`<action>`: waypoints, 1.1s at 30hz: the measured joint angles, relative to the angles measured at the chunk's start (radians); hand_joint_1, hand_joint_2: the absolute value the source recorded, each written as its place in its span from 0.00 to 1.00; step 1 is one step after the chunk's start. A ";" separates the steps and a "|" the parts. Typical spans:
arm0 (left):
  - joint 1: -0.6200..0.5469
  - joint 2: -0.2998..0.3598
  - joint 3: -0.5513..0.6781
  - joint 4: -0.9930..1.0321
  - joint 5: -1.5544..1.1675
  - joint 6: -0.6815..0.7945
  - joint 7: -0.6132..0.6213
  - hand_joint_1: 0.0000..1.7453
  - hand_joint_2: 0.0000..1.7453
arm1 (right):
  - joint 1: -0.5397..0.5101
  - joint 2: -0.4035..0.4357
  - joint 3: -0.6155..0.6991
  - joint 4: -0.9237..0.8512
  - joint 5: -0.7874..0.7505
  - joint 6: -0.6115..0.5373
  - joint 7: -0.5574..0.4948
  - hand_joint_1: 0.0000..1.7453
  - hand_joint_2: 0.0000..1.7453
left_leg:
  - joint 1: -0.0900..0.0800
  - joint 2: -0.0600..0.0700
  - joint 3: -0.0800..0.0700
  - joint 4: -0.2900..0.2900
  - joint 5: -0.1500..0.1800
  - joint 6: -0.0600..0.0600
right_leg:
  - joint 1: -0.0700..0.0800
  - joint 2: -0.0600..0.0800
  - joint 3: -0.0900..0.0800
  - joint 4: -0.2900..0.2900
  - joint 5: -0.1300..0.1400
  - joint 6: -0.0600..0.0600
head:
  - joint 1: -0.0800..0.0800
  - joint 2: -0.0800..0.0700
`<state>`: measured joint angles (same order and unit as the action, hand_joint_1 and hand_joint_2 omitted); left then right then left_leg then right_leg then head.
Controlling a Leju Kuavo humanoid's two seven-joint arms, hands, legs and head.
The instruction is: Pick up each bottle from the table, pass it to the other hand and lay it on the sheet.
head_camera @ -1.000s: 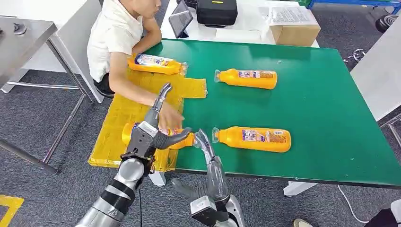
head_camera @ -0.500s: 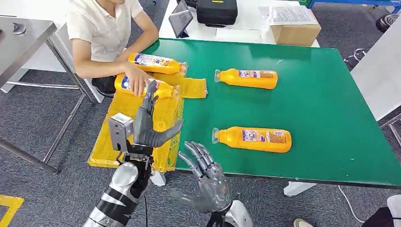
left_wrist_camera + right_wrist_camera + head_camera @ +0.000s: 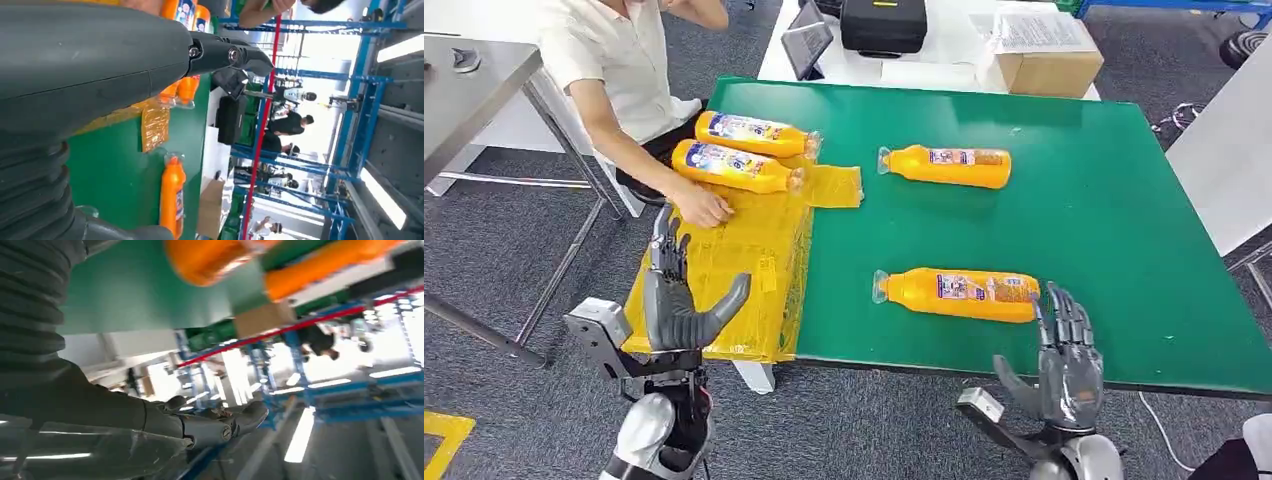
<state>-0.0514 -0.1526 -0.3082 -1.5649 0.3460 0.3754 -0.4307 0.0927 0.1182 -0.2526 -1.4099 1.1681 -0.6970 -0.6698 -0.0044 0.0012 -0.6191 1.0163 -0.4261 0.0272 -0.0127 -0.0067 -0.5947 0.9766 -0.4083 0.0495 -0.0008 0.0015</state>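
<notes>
Swung right since half a second ago: right hand [image 3: 1064, 350], bare and spread, just beside nearest bottle [image 3: 959, 294] on green bench [image 3: 1104, 220], likely lining up a grasp. Left hand [image 3: 679, 300] spread over sheet [image 3: 724, 260], awaiting handover.

Left robot hand [image 3: 674, 300] and right robot hand [image 3: 1064, 362] raised, fingers spread, empty.

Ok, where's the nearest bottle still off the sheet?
Head view: bottle lying on the green table near its front edge, just ahead of the open right hand.
</notes>
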 measured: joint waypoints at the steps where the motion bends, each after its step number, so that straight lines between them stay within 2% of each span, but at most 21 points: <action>1: 0.006 0.003 -0.002 -0.007 -0.008 -0.005 0.005 0.00 1.00 | -0.008 -0.008 -0.015 0.023 0.008 0.000 0.020 0.00 1.00 | 0.000 0.000 0.000 0.000 0.000 0.000 | 0.000 0.000 0.000 0.000 0.000 0.000 | 0.000 0.000; 7: 0.021 0.010 -0.027 -0.015 -0.011 -0.026 0.028 0.00 1.00 | -0.069 -0.078 -0.003 0.161 0.052 0.000 0.154 0.00 1.00 | 0.000 0.000 0.001 0.000 0.000 0.000 | 0.000 0.000 0.000 0.000 0.000 0.000 | 0.000 0.000; 12: 0.025 0.011 -0.043 -0.015 -0.013 -0.030 0.029 0.00 1.00 | -0.127 -0.131 0.043 0.267 0.056 0.000 0.217 0.00 1.00 | 0.000 0.000 0.001 0.000 0.001 0.001 | 0.000 0.000 0.001 0.000 0.001 0.000 | 0.000 0.000; 21: -0.005 0.011 -0.071 0.005 -0.020 -0.037 0.034 0.00 1.00 | -0.272 -0.153 0.131 0.425 0.091 0.000 0.265 0.00 1.00 | 0.000 0.000 0.001 0.000 0.002 0.001 | 0.000 0.000 0.000 0.000 0.001 0.001 | 0.000 0.000; 33: -0.014 0.009 -0.076 0.026 -0.020 -0.040 0.034 0.00 1.00 | -0.318 -0.154 0.166 0.487 0.103 0.000 0.268 0.00 1.00 | 0.000 0.000 0.000 0.000 0.002 0.001 | 0.000 0.000 0.000 0.000 0.001 0.001 | 0.000 0.000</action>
<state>-0.0657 -0.1438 -0.3845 -1.5385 0.3258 0.3357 -0.3964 -0.2253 -0.0362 -0.0870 -0.9228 1.2710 -0.6973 -0.4013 -0.0047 0.0012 -0.6191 1.0163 -0.4246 0.0283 -0.0130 -0.0068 -0.5944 0.9768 -0.4073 0.0502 -0.0008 0.0015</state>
